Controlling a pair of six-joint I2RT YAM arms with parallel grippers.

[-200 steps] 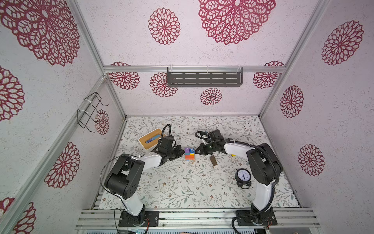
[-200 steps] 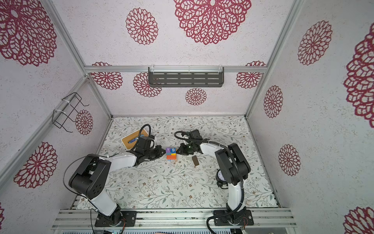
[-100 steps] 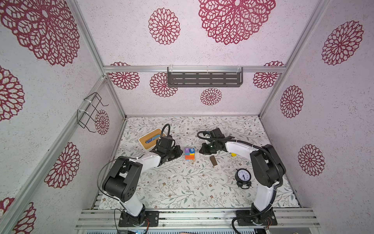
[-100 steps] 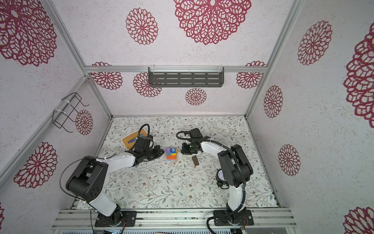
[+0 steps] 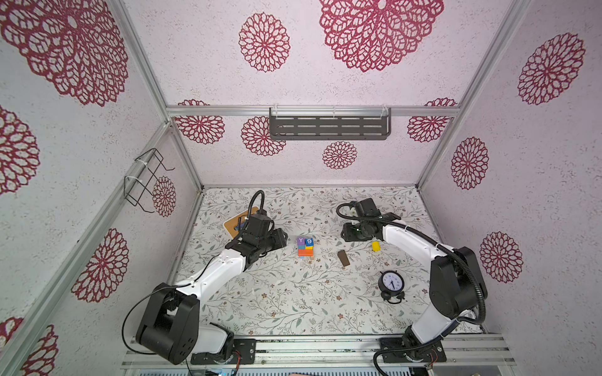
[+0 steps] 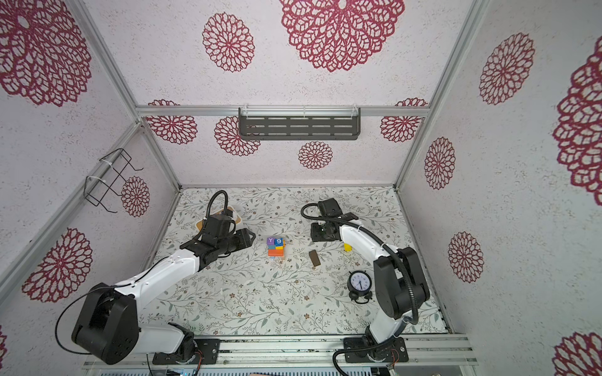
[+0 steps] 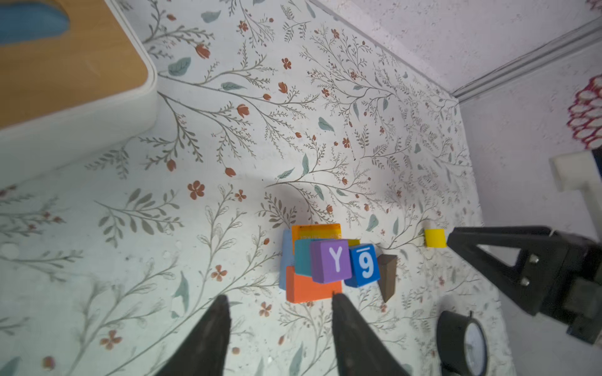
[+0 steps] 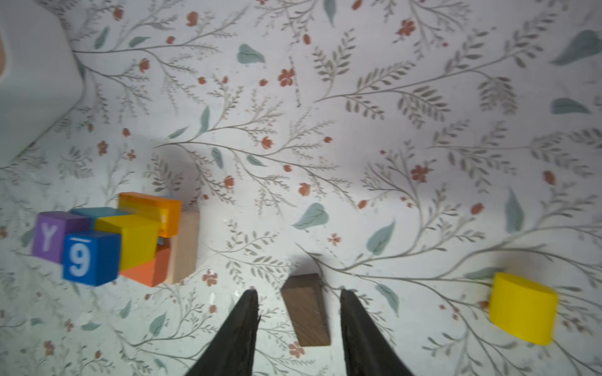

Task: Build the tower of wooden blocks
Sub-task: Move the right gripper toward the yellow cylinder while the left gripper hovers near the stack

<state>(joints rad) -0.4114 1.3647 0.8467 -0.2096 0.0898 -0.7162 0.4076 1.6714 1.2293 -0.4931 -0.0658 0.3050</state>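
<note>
The tower stands mid-table, a short stack of orange, teal, yellow, tan and light blue wood blocks. A purple "Y" cube and a blue "9" cube sit on top. My left gripper is open and empty just left of the tower. A dark brown bar lies flat to its right, showing between the open fingers of my right gripper, untouched. A yellow cylinder lies further right.
A black alarm clock stands at front right near the right arm's elbow. A white box with a wooden lid sits behind the left wrist. Side walls close in on both sides.
Both grippers were shut and now stand open. The right gripper has drawn back to the right, away from the tower. The tower and loose blocks have not moved.
</note>
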